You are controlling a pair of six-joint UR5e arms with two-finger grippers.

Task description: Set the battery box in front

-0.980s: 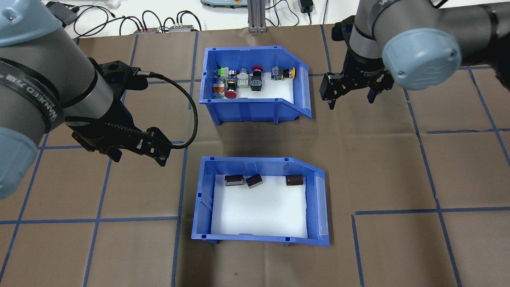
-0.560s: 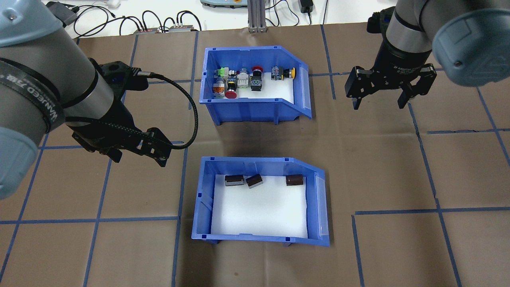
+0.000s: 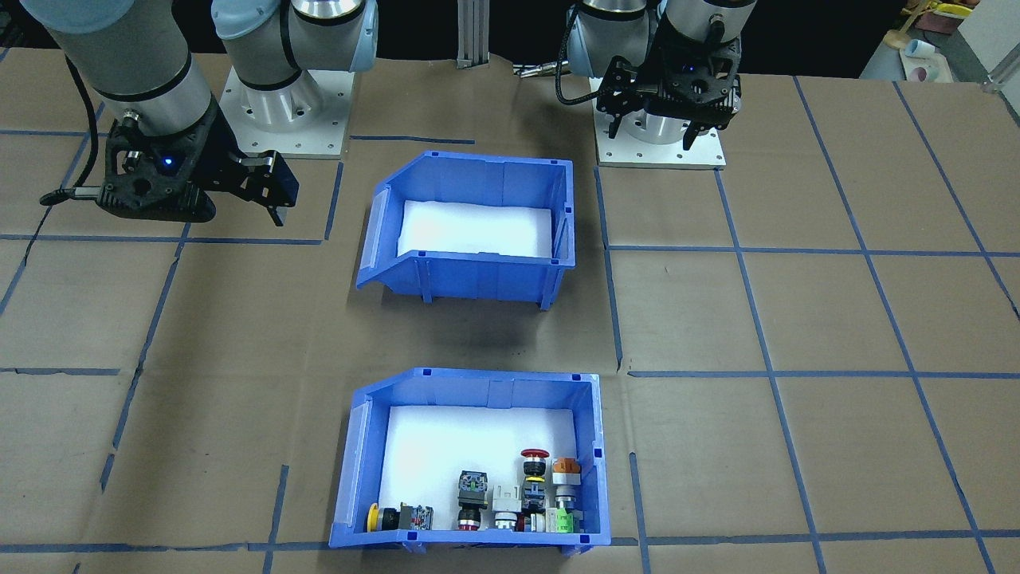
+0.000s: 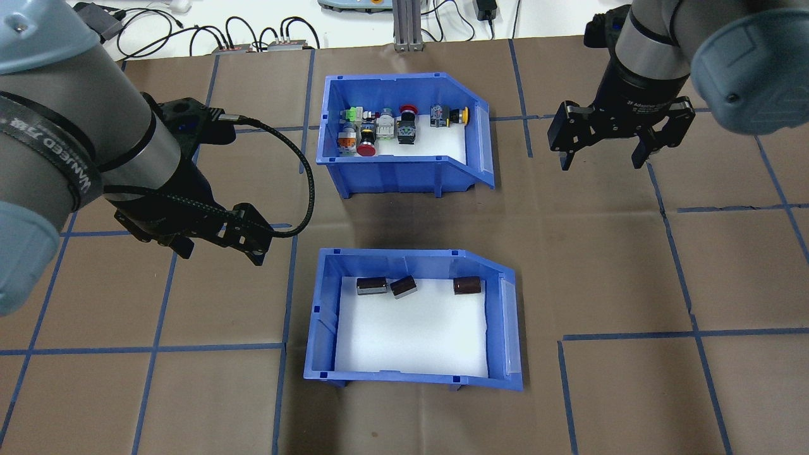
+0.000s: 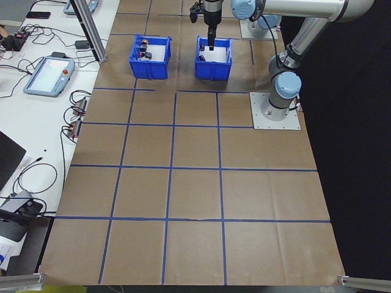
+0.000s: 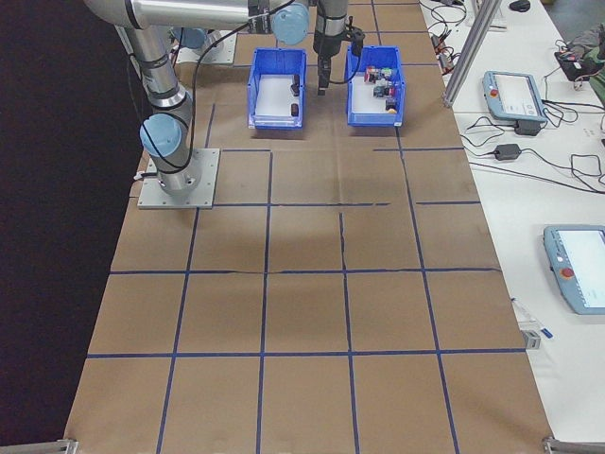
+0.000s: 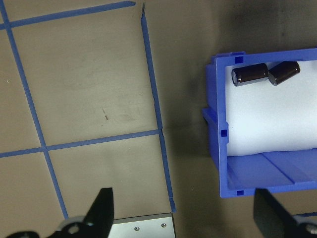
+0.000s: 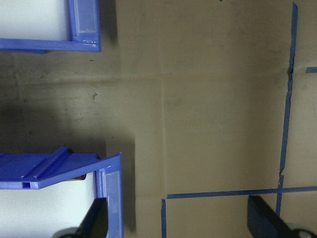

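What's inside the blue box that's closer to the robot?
Inside the battery box there is a white liner with three dark brown cylinders lying along its far side. In the front-facing view the box's wall hides them, so only the liner shows.

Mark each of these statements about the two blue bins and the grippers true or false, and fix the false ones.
1. The battery box holds three dark cylinders. True.
2. The left gripper is shut on the battery box's wall. False: its jaws are open and it hangs beside the box, holding nothing.
3. The switch bin lies farther from the robot than the battery box. True.
4. The right gripper is inside the switch bin. False: it hovers open over bare table paper beside that bin.
5. Both bins are stacked on each other. False: they stand apart on the table.
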